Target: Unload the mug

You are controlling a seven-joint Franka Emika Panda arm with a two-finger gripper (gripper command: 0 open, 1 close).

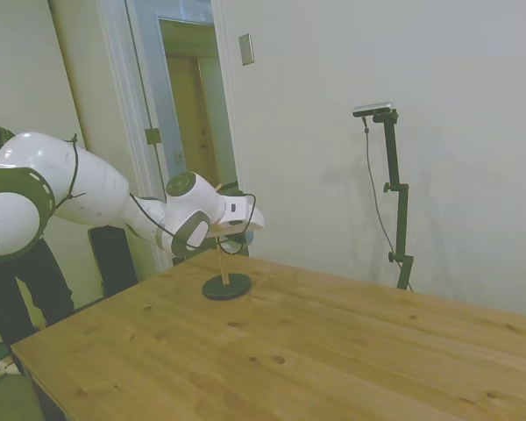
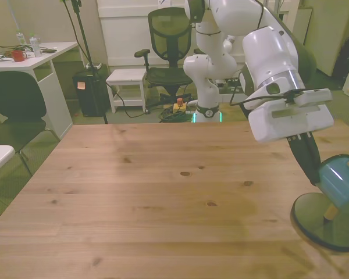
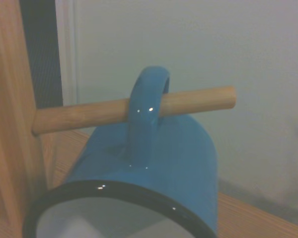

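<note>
Mug (image 3: 154, 163) first: we see it hanging by its handle (image 3: 148, 106) on a wooden peg (image 3: 198, 100) that sticks out from an upright post (image 3: 12, 124), its dark-rimmed mouth turned toward the wrist camera and its blue body tilted down from the peg. In the front view the mug (image 2: 341, 181) shows near the tabletop's (image 2: 163, 192) edge on the front view's right, above the dark round base (image 2: 314, 218) of the stand. The claw (image 2: 307, 156) reaches down to the mug there, and it is closed on the mug. In the side view the arm (image 1: 96, 197) covers most of the mug; only a bit of its blue body, the thin post and the round base (image 1: 226, 285) are visible.

We judge the mug is not yet unloaded. The risk from here is the handle: it loops fully around the peg, so pulling up or sideways rather than along the peg could catch it, tip the light stand or drag it across the tabletop. A weak grip on the glossy wall could also let the mug slip and fall.

Farther off stand an office chair (image 2: 170, 35) and a white desk (image 2: 32, 61).
</note>
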